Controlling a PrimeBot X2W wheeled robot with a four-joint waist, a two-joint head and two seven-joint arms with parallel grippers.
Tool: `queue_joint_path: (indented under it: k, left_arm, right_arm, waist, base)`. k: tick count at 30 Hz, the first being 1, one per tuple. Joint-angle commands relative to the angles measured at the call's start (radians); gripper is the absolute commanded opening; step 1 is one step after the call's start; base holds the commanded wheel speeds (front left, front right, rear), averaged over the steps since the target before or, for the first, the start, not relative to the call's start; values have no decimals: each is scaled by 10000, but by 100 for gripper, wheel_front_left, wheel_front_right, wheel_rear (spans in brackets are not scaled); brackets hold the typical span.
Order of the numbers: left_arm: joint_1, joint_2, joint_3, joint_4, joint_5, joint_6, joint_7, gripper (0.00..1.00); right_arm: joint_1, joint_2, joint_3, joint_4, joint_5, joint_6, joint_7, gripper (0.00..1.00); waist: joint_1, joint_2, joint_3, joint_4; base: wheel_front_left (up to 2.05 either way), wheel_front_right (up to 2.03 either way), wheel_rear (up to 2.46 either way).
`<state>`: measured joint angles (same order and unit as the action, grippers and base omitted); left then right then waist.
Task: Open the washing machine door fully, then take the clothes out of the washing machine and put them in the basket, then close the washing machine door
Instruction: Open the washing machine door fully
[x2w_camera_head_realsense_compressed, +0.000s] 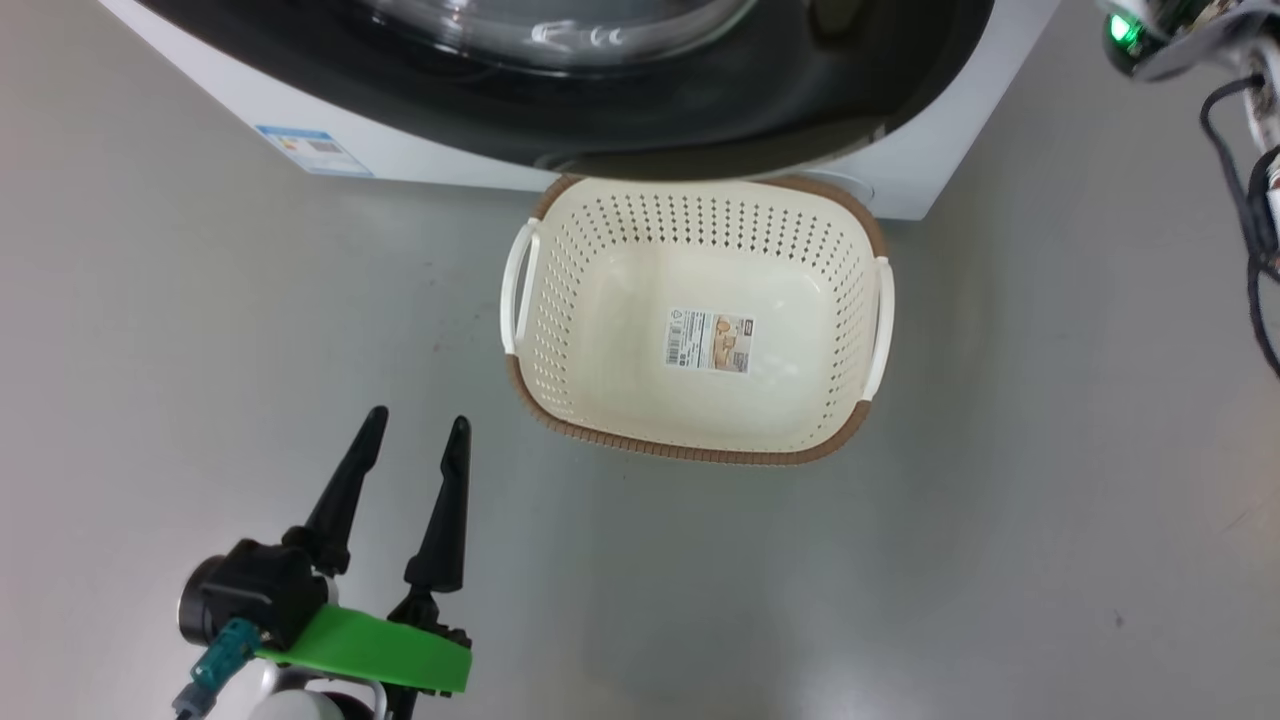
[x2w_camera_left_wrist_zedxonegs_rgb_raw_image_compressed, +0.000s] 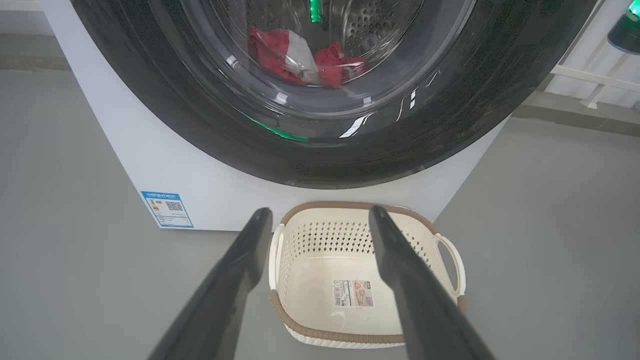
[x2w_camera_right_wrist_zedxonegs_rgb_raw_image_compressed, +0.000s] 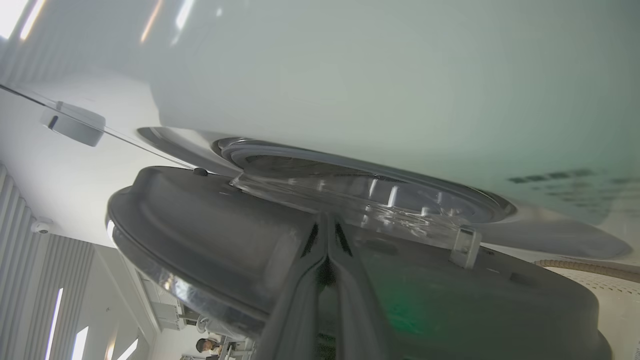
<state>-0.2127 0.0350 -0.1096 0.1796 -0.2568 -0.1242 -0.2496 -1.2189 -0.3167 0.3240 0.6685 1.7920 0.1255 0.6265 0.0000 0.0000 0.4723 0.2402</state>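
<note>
Two claws differed: the left claw (x2w_camera_head_realsense_compressed: 418, 418) hung wide open and empty beside the basket (x2w_camera_head_realsense_compressed: 690, 452), while the right claw (x2w_camera_right_wrist_zedxonegs_rgb_raw_image_compressed: 327, 220) was pressed shut, gripping nothing, against the washing machine door (x2w_camera_right_wrist_zedxonegs_rgb_raw_image_compressed: 200, 215). Red clothes (x2w_camera_left_wrist_zedxonegs_rgb_raw_image_compressed: 300, 60) lay inside the washing machine (x2w_camera_head_realsense_compressed: 400, 155), with the basket on the floor (x2w_camera_head_realsense_compressed: 200, 300) just before it.

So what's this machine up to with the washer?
A two-armed robot is setting about emptying a washing machine. Its right pincer, shut, has its tips at the inner side of the washing machine door, which stands slightly ajar. The red clothes lie in the drum. The basket sits empty on the floor in front, and the open left pincer hovers beside it, holding nothing.
</note>
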Motion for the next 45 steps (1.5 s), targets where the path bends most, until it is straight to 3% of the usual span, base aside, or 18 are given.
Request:
queue_joint_path:
  k: [1,23,35,45]
  left_arm:
    - [-23,152,281,-156,-20,-64,-122,100]
    - [735,152,467,-243,358,-65,-122,100]
    - [1010,152,540,-331,552,-65,-122,100]
    - [1090,152,457,-435,545,-65,-122,100]
  right_arm:
    - [445,334,102,-461,-129,52,154,0]
    - [3558,1226,106,-2157,-467,52,1067,0]
    - [4458,1711,113,-2624,-720,52,1531,0]
    - [4649,1822,-289,-2569,-1284,52,1155,0]
  waist:
    - [0,0,-240,-28]
    - [0,0,-1622,-425]
    - [0,0,-1930,-493]
    - [0,0,-2051,-474]
  base:
    - [0,0,0]
    - [0,0,0]
    - [0,0,0]
    - [0,0,0]
